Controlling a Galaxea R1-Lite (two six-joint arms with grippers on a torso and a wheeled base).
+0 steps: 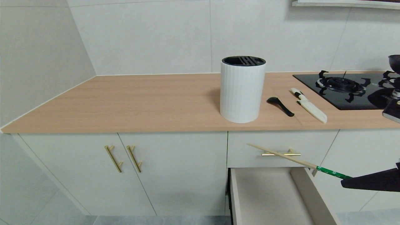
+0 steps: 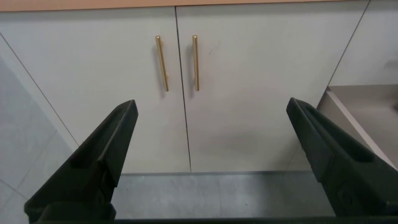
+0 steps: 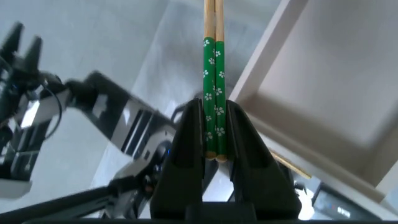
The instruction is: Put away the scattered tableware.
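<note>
A: Head view: which step do we have in hand?
B: Our right gripper (image 1: 346,180) is clamped on the green ends of the chopsticks (image 1: 290,158), which slant above the open drawer's (image 1: 268,193) right wall. Our left gripper (image 2: 211,109) gapes, holding nothing.
A: And next?
B: We judge: carry them over the drawer's floor, level them, release. The spoon (image 1: 280,105) and knife (image 1: 309,105) lie on the counter above the drawer.

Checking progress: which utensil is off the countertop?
The green-ended wooden chopsticks, clamped in the right gripper; the black spoon and white knife lie on the wooden counter.
</note>
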